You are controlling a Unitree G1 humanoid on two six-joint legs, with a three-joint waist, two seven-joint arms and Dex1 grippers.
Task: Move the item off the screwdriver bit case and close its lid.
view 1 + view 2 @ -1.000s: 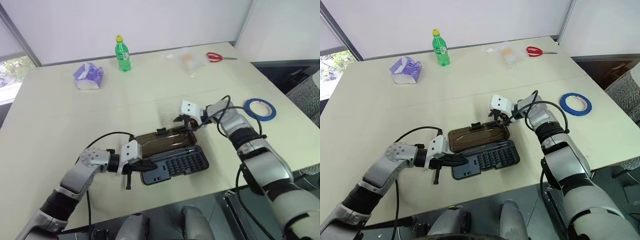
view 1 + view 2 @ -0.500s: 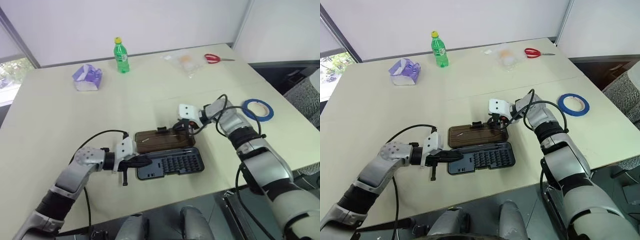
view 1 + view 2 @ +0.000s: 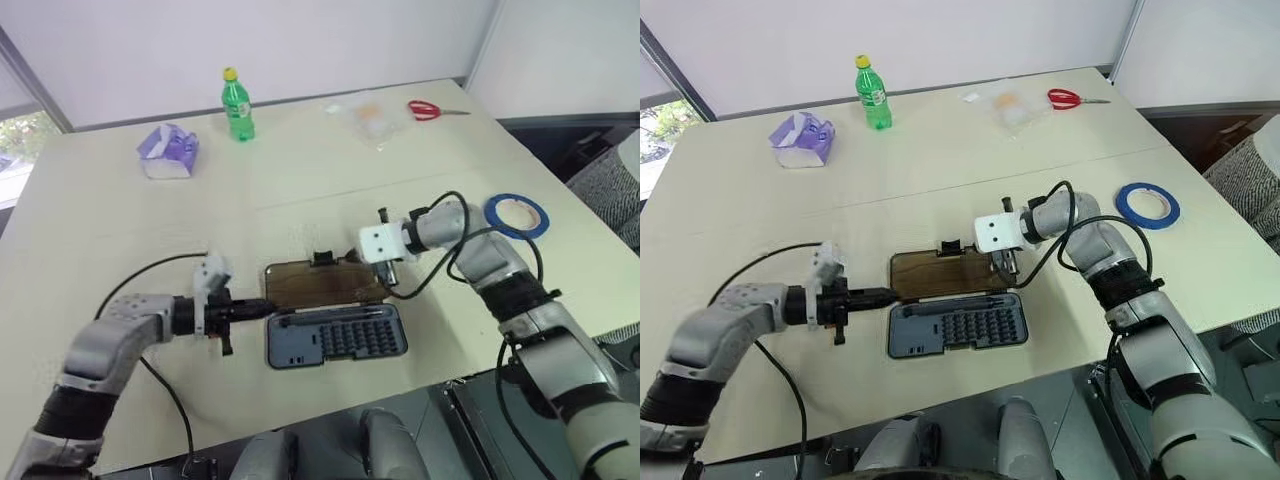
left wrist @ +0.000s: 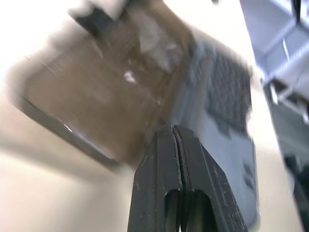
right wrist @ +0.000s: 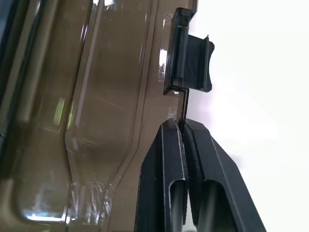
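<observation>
The flat blue tape ring with the hollow centre point(image 3: 1148, 205) is lying on the pale counter point(image 3: 940, 150) toward the right edge of the frame, well apart from the case, so the first half of the task is looking finished. The step in hand is closing the lid. The flat dark grey plastic screwdriver bit case point(image 3: 958, 325) is sitting open in the lower middle of the frame with its rows of bits exposed, and the translucent smoky-brown lid panel point(image 3: 940, 273) is lying spread out just above it, hinged along the shared edge.

The right gripper point(image 3: 388, 268) is sitting at the right end of the lid. In the right wrist view its two black fingers point(image 5: 164, 179) are pressing together on the thin rim of the lid, just below the small black latch tab point(image 5: 190, 60), so it is gripping the lid's edge.

The left gripper point(image 3: 878, 295) is pointing in from the left of the frame, its tip just beside the left end of the lid. Its fingers point(image 4: 161, 169) are fully closed and holding nothing; whether the tip is touching the plastic cannot be told.

The next move probably calls for lifting the pinched edge and swinging the lid about its hinge down over the bits, while the left gripper is moving away from the case.
</observation>
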